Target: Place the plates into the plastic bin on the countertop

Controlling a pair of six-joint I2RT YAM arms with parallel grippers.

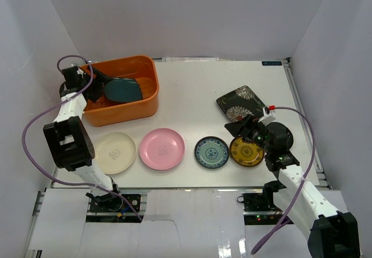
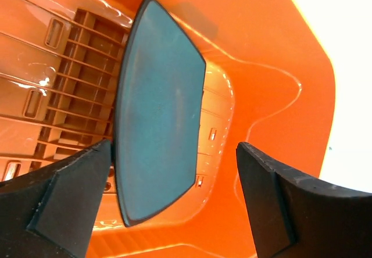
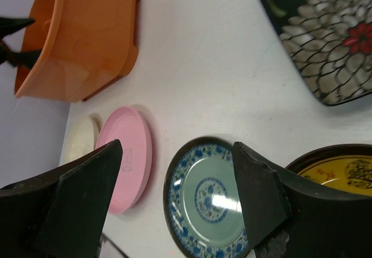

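Note:
The orange plastic bin [image 1: 131, 108] stands at the back left of the white countertop [image 1: 192, 89]. A teal square plate [image 1: 123, 89] lies tilted inside it, also in the left wrist view [image 2: 157, 113]. My left gripper [image 1: 100, 79] hangs open over the bin; its left finger [image 2: 70, 194] is beside the plate's edge. On the countertop lie cream [image 1: 114, 152], pink [image 1: 162, 148], blue-patterned [image 1: 211, 152] and yellow-patterned [image 1: 246, 151] round plates and the black flowered square plate [image 1: 241, 102]. My right gripper [image 1: 237, 127] is open and empty above the blue-patterned plate [image 3: 209, 200]. The black round plate is out of view.
White walls close in the countertop at the back and both sides. The bin's slotted bottom [image 2: 70, 78] shows beside the teal plate. The four round plates lie in a row along the near edge [image 1: 186, 174].

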